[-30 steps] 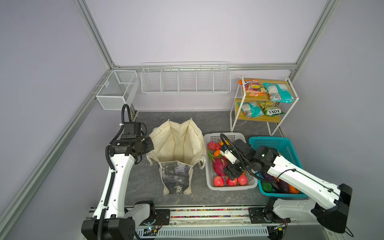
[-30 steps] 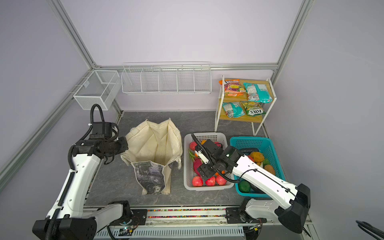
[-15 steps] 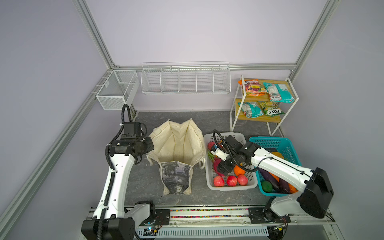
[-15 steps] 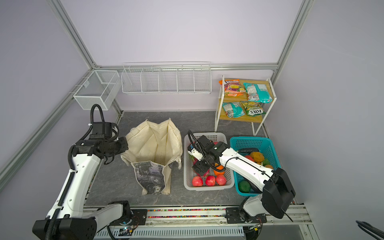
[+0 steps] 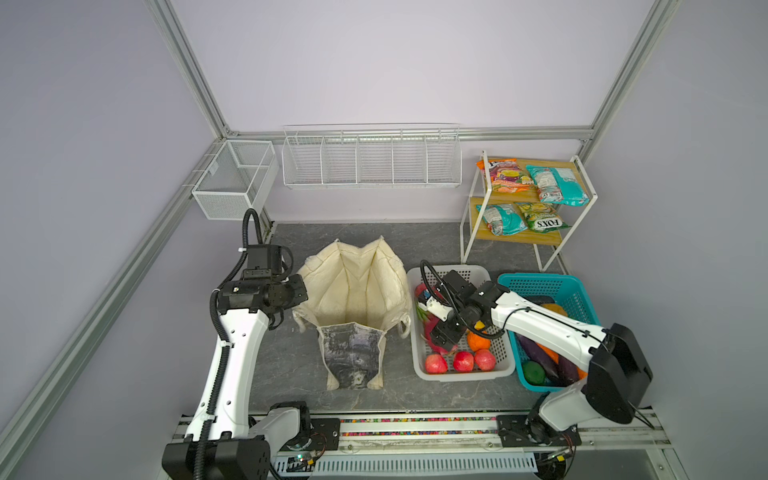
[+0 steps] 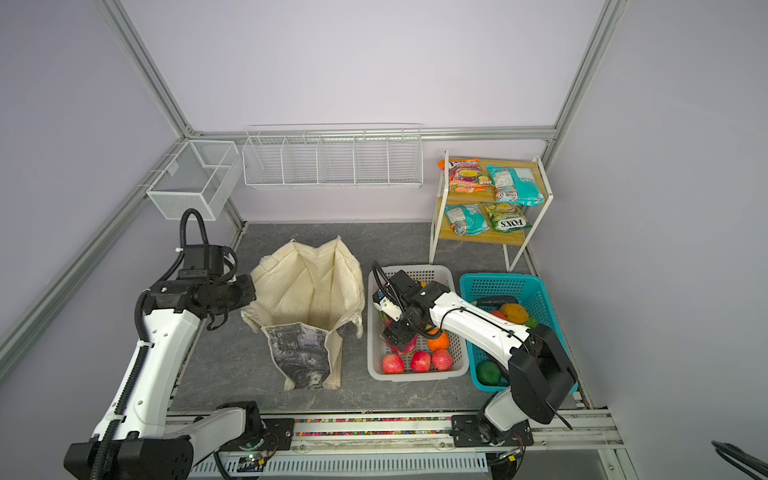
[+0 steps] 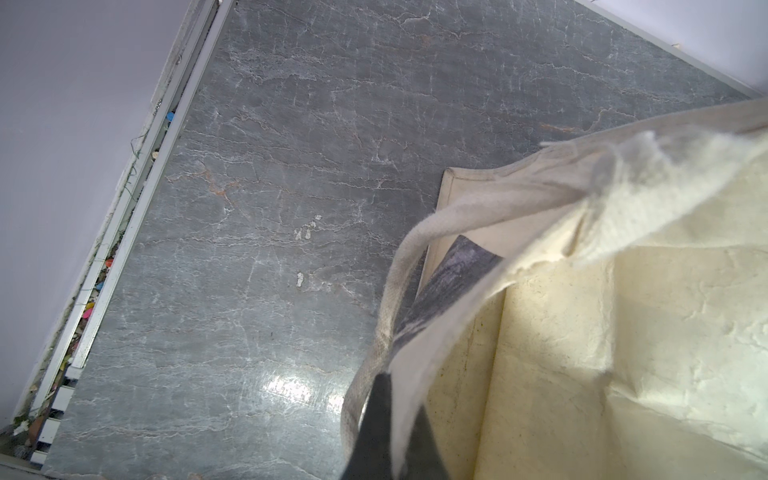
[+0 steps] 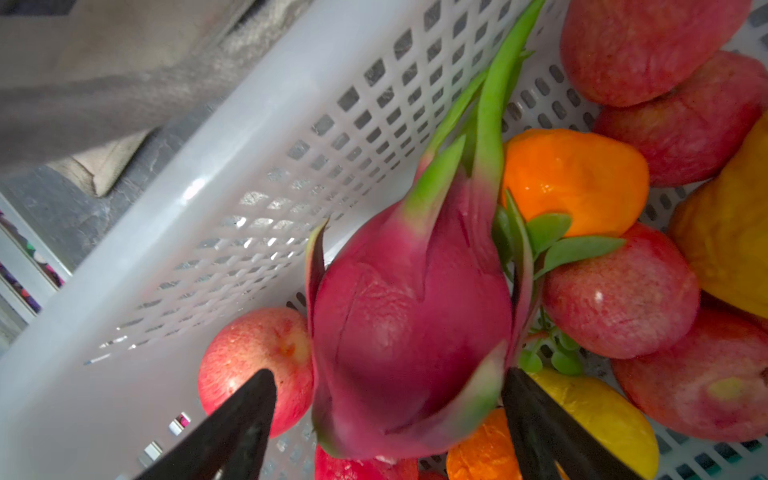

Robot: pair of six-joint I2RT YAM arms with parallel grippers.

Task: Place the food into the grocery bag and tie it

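Note:
The cream grocery bag (image 5: 353, 291) (image 6: 307, 286) stands open mid-table, its grey-black print panel facing front. My left gripper (image 5: 300, 293) (image 7: 397, 419) is shut on the bag's left rim, with cream cloth (image 7: 623, 311) pinched between the black fingers. My right gripper (image 5: 441, 334) (image 8: 386, 374) is open inside the white basket (image 5: 461, 376), its fingers either side of a pink dragon fruit (image 8: 407, 332) with a gap showing on one side. Red apples (image 5: 462, 360) and an orange (image 5: 478, 341) lie around it. A teal snack packet (image 5: 557, 189) sits on the rack.
A teal basket (image 5: 536, 282) of vegetables stands right of the white basket, under my right arm. A two-tier rack (image 5: 528, 237) with packets is at the back right. Wire baskets (image 5: 370, 160) hang on the back wall. A bag handle (image 7: 390, 291) dangles beside my left fingers.
My right gripper has shifted left within the white basket onto the dragon fruit, and its elbow has swung to the left. The left arm and bag have not moved.

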